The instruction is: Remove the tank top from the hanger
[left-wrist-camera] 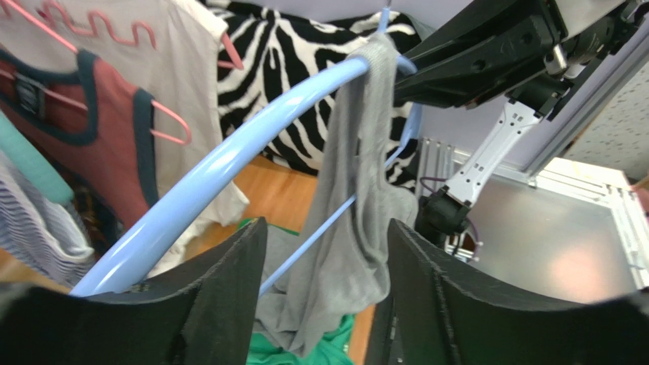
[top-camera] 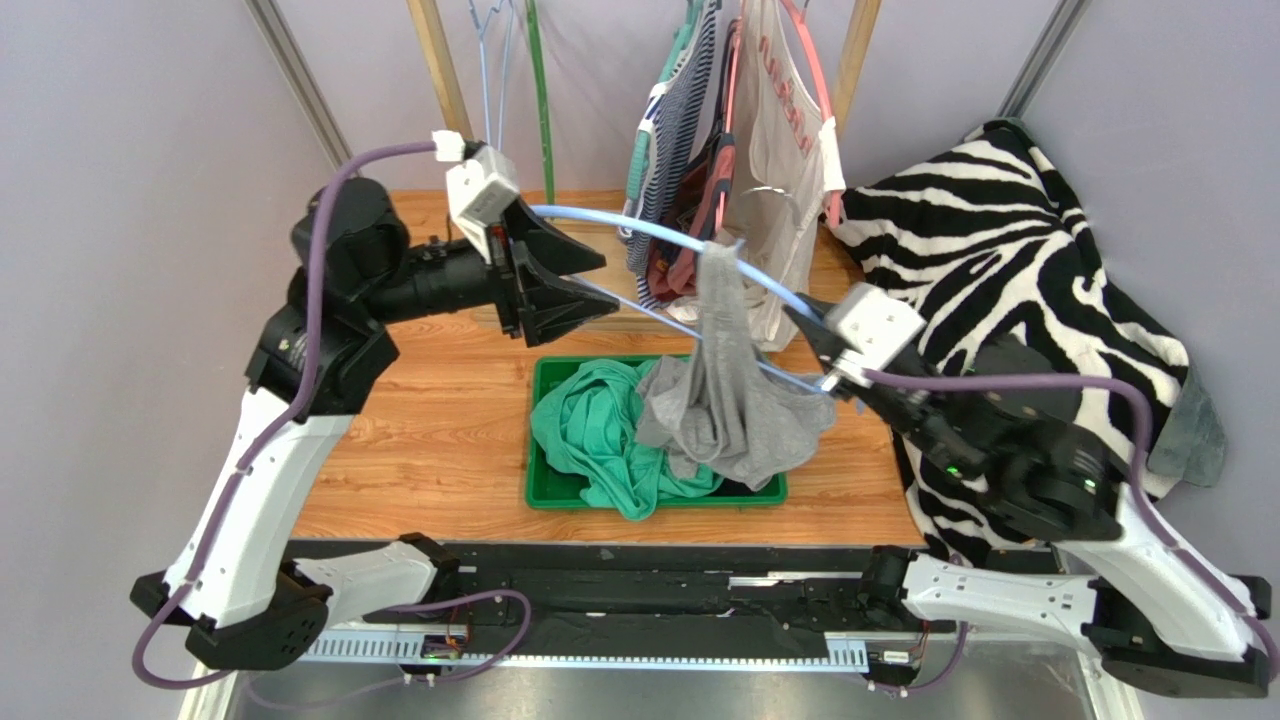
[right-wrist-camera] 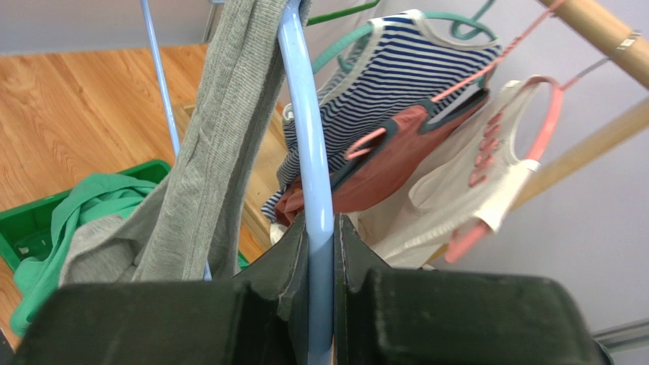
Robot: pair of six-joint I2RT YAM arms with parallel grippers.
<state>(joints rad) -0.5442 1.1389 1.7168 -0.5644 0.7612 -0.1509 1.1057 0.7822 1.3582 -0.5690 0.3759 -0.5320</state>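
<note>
Overhead view looks down; close wrist views share the hanger (top-camera: 646, 228).

Honestly, nothing here is actually readable. The closest thing is the cream tank top (left-wrist-camera: 152, 53) hanging on the rack: it has a reddish-pink print (left-wrist-camera: 68, 17) across the chest that looks like loopy lettering, but the fabric is folded and skewed in the left wrist view. It's tiny from the top camera and just a row of pink blobs in the right wrist view, so I can't make out a single letter. The maroon tank top (left-wrist-camera: 84, 137) next to it has a small dark neck tag (left-wrist-camera: 29, 95), too blurry to read. No brands, numbers or signs I can make out on anything else.
</note>
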